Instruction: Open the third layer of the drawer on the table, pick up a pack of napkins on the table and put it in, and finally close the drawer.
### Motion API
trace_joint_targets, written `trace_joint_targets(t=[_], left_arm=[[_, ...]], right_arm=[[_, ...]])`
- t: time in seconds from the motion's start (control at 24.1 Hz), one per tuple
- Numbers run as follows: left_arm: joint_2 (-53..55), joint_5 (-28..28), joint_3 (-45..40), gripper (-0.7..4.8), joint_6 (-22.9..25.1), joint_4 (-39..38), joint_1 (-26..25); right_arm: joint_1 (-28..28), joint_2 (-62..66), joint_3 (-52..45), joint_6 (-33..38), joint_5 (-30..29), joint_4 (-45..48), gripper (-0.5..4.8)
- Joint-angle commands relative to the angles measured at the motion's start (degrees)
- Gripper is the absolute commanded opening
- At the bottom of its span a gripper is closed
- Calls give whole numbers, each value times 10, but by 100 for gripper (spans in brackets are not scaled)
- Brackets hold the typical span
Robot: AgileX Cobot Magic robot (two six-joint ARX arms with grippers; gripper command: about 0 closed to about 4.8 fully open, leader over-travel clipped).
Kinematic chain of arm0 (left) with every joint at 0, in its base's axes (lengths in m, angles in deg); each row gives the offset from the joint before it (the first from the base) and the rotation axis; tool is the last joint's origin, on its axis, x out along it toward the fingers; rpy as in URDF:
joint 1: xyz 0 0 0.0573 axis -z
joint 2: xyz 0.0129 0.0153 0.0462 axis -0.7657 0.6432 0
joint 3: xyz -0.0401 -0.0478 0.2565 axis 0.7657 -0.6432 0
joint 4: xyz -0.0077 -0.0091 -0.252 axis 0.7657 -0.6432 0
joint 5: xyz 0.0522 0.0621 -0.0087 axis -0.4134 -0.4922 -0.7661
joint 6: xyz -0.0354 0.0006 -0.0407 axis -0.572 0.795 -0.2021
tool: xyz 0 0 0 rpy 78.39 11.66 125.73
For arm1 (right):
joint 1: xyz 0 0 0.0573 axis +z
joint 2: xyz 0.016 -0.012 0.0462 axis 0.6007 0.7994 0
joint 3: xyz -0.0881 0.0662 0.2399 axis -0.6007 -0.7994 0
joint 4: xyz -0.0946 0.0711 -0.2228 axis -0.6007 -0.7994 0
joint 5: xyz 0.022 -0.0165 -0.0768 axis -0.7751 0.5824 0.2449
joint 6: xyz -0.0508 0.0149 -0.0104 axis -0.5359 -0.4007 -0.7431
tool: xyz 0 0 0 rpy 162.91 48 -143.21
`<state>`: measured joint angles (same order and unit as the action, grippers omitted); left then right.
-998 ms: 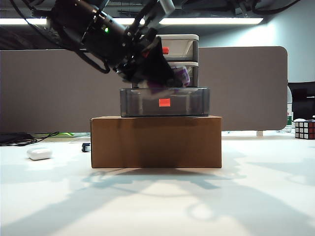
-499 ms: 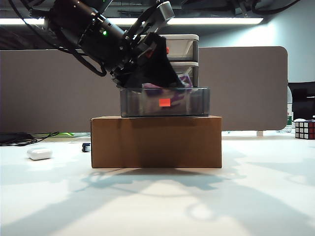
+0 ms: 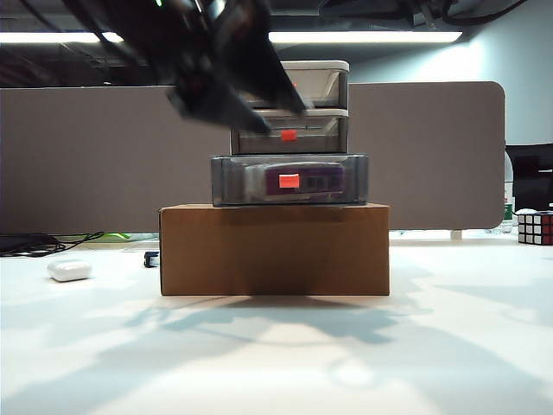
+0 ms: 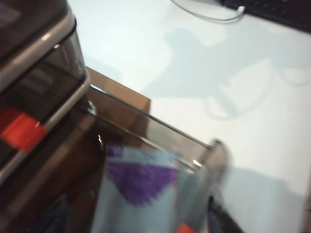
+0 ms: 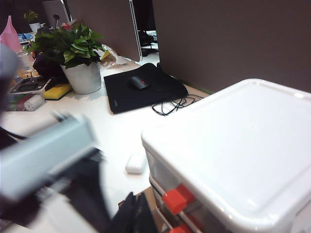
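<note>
Left pincer (image 3: 259,95) has released pack of napkins (image 3: 304,180).

Left arm (image 3: 216,60) — black, glossy, motion-blurred; a grey casing (image 5: 46,155) beside it.

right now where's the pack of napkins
In the exterior view, the pack of napkins lies inside the open third layer, centre frame, on the cardboard box, below the left gripper.

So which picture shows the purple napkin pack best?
The left wrist view: the purple-and-white plastic-wrapped napkin pack shows in its lower middle, lying in the open smoky-grey bottom drawer. The exterior view shows it only dimly through the drawer front. The right wrist view doesn't show it.
</note>
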<state>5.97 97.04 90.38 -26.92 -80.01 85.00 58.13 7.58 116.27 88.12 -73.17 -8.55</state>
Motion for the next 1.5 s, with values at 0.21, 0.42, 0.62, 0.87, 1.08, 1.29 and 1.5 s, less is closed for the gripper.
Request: trace_joint_targets(t=[0.21,0.42,0.62,0.87,1.08,1.29,1.5], left_arm=[[-89,81,5,19,41,-218,0],[-79,98,-14,-6,67,-229,-1],[-36,90,-40,-6,73,-189,-2],[4,78,-40,-6,75,-121,-2],[13,24,-40,-6,75,-98,-2],[26,-2,-40,-6,68,-59,-2],[37,-11,-40,-6,55,-23,-2]], right_arm=[[0,14,23,-13,13,32,-6],[0,63,76,-12,13,30,-6],[1,140,160,-13,13,26,-6],[1,237,259,-12,11,-16,-6],[1,245,263,-17,27,-54,-6],[1,245,263,-34,37,-86,-6],[1,245,263,-43,37,-106,-6]])
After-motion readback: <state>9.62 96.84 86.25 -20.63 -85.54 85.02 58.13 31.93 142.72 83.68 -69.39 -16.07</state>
